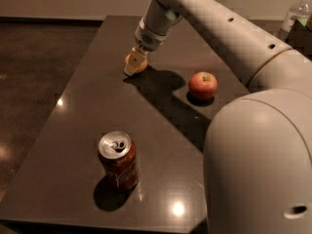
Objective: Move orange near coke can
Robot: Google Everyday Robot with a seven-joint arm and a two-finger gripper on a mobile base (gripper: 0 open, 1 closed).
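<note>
Orange [140, 63] sits clamped between the jaws at table's [73, 145] far end.

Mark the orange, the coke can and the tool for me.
coke can [120, 172]: camera view, on its red side wall.
orange [143, 66]: camera view, on its exposed right side.
tool [133, 66]: camera view, on its tip, down at the orange, far behind the coke can.

orange [141, 65]: round, far tabletop [73, 130], at end effector [132, 68] | coke can [118, 161]: red, upright, near edge, well apart
</note>
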